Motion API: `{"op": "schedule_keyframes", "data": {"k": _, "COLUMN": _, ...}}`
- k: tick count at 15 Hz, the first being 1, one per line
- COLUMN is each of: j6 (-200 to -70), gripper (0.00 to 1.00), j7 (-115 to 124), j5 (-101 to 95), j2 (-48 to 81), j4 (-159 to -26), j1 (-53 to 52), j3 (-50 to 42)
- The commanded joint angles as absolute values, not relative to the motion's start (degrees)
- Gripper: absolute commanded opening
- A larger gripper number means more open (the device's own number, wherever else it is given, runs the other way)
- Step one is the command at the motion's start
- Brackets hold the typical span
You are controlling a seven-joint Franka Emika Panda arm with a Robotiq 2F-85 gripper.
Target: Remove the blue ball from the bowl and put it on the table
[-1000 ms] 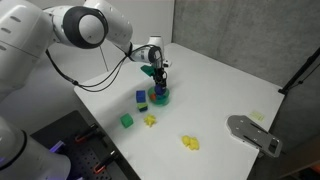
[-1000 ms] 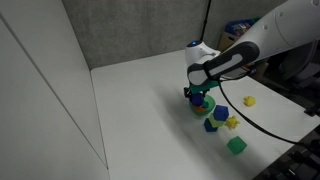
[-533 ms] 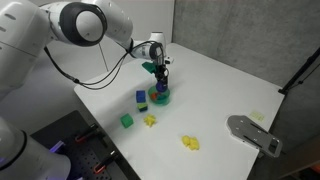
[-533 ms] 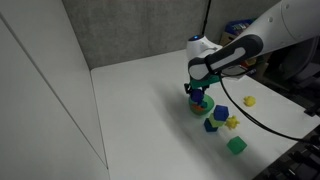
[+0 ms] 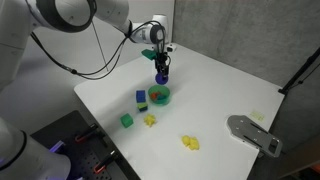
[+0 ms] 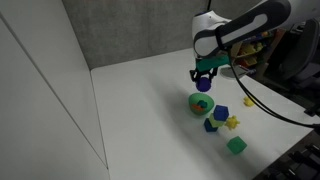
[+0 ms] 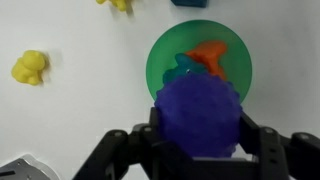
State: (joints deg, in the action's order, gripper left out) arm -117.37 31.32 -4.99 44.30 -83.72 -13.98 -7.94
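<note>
Because the ball has to clear the rim before I carry it sideways, I hold the gripper (image 5: 161, 66) high at upper centre in an exterior view. It is clamped on the blue ball (image 5: 161, 76), which hangs in the air above the bowl (image 5: 165, 99). The table (image 5: 230, 90) to the right of the bowl is bare, a likely spot to set the ball down. Half a second ago the gripper was down at the bowl; now the ball is lifted out.

In an exterior view the ball (image 6: 203, 84) sits between the jaws, above the bowl (image 6: 196, 100). A blue cube (image 6: 221, 113) and a green cube (image 6: 236, 146) lie at lower right, so I would steer away from them.

In the wrist view the ball (image 7: 197, 115) fills the lower centre, pinched from both sides by the fingers (image 7: 255, 140). The bowl (image 7: 165, 60) behind it holds orange and teal pieces.
</note>
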Motion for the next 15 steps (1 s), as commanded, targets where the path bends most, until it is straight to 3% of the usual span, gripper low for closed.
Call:
{"op": "schedule_keyframes", "data": {"k": 1, "j6": -113.9, "gripper": 0.47, "j7": 28.3, "j5": -4.7, "j2": 37.3, "j4": -90.5, "j1": -11.5, "j3": -6.5}}
{"op": "schedule_keyframes", "data": {"k": 13, "j6": -113.9, "gripper": 0.47, "j7": 28.7, "j5": -4.5, "j2": 35.8, "j4": -101.0, "j1": -0.6, "j3": -10.7}}
{"op": "schedule_keyframes", "data": {"k": 14, "j6": -113.9, "gripper": 0.9, "j7": 28.8, "j5": -4.6, "j2": 35.9, "j4": -101.3, "j1": 0.0, "j3": -10.9}}
{"op": "schedule_keyframes", "data": {"k": 15, "j6": -113.9, "gripper": 0.95, "j7": 28.9, "j5": -4.8, "j2": 36.0, "j4": -101.5, "j1": 0.4, "j3": -11.1}}
